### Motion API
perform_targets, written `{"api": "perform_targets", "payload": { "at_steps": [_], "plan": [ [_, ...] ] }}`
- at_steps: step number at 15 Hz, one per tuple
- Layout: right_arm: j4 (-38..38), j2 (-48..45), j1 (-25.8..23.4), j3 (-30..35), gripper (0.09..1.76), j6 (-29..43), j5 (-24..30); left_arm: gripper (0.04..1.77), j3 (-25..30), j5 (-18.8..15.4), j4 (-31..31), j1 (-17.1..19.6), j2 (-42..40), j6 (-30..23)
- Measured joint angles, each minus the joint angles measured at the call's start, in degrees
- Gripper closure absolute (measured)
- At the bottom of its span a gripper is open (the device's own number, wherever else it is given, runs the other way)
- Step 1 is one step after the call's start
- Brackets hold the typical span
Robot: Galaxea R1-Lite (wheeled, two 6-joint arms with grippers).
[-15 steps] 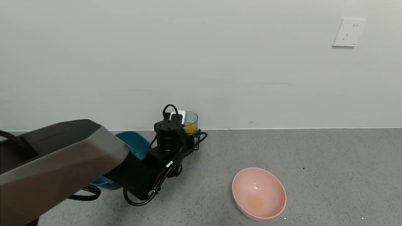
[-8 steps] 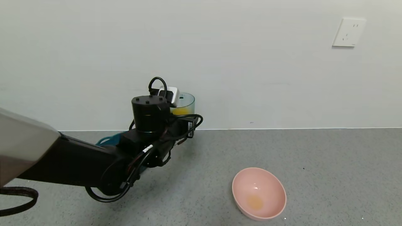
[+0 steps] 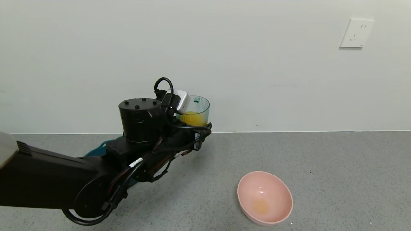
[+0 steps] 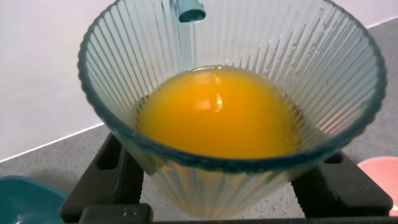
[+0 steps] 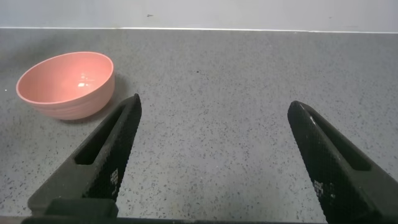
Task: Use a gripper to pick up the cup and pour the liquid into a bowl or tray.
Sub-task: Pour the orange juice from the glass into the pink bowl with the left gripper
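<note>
My left gripper [image 3: 196, 128] is shut on the cup [image 3: 196, 110], a clear blue-tinted ribbed tumbler, and holds it upright above the grey floor near the back wall. Orange-yellow liquid [image 3: 192, 118] fills its lower part. In the left wrist view the cup [image 4: 230, 180] sits between the black fingers [image 4: 102, 186] with the liquid [image 4: 221, 115] level. The pale pink bowl [image 3: 265, 197] stands on the floor to the right and nearer me, with an orange trace at its bottom. My right gripper [image 5: 214, 134] is open and empty over bare floor, the bowl [image 5: 65, 84] off to one side.
A dark teal tub [image 3: 99, 149] lies mostly hidden behind my left arm, and its corner shows in the left wrist view [image 4: 25, 199]. The white wall runs along the back, with a socket plate [image 3: 356, 32] high at the right. Grey speckled floor lies around the bowl.
My left gripper has lifted the cup off the floor and carried it up and slightly right. The arm has drawn back. The bowl has not moved.
</note>
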Motion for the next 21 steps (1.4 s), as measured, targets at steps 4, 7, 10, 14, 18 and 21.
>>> {"api": "perform_targets", "payload": {
  "at_steps": [4, 7, 10, 14, 18, 21],
  "plan": [
    [0.0, 0.0, 0.0, 0.0, 0.14, 0.0, 0.0, 0.50, 2.0, -1.7, -0.3, -1.7, -0.1, 1.5],
    [0.0, 0.0, 0.0, 0.0, 0.14, 0.0, 0.0, 0.50, 3.5, -2.9, -1.1, -3.1, 0.5, 3.0],
    [0.0, 0.0, 0.0, 0.0, 0.14, 0.0, 0.0, 0.50, 4.7, -3.3, -1.8, -4.1, 1.7, 5.3],
    [0.0, 0.0, 0.0, 0.0, 0.14, 0.0, 0.0, 0.50, 5.9, -3.2, -6.8, -5.0, 4.3, 10.4],
    [0.0, 0.0, 0.0, 0.0, 0.14, 0.0, 0.0, 0.50, 6.4, -3.1, -8.1, -6.0, 6.7, 13.6],
    [0.0, 0.0, 0.0, 0.0, 0.14, 0.0, 0.0, 0.50, 6.3, -3.0, -8.2, -6.4, 8.1, 15.3]
  ]
}}
